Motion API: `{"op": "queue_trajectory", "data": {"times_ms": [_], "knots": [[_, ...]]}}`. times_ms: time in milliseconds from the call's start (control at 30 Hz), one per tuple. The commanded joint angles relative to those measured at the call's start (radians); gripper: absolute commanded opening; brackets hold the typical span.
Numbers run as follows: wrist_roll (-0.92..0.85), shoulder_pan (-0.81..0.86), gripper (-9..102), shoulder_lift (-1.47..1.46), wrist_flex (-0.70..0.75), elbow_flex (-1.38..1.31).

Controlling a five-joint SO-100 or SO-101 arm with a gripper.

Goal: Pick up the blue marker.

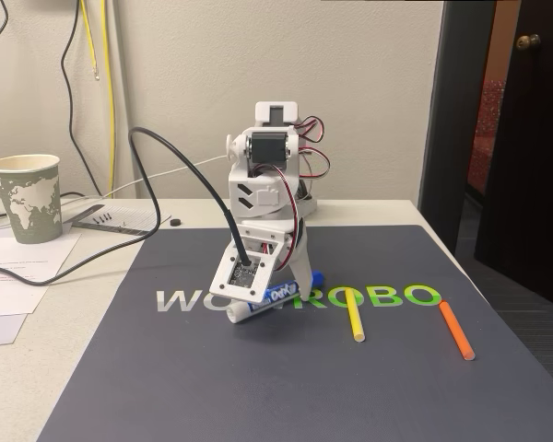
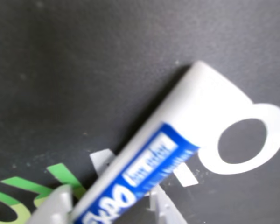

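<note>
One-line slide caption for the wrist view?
Wrist close-up: blue marker lies diagonally between the gripper fingers, white end over the dark mat's white lettering.

Blue marker [image 2: 186, 121] smooth glossy plastic (printed label); mat [image 1: 258, 387] matt

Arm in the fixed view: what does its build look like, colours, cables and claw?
White printed plastic arm with a dark servo showing near the top, thin red, white and black wires looping at its right side, and a thick black cable arching into a small board above the white claw.
</note>
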Motion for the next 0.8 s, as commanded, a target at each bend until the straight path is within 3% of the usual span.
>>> {"op": "queue_trajectory", "data": {"times_ms": [0, 200, 767], "knots": [[-0.008, -0.006, 12, 0.063, 0.169, -0.003], [-0.003, -0.009, 0, 0.078, 0.169, 0.005], [-0.002, -0.006, 0, 0.100, 0.169, 0.021]]}}
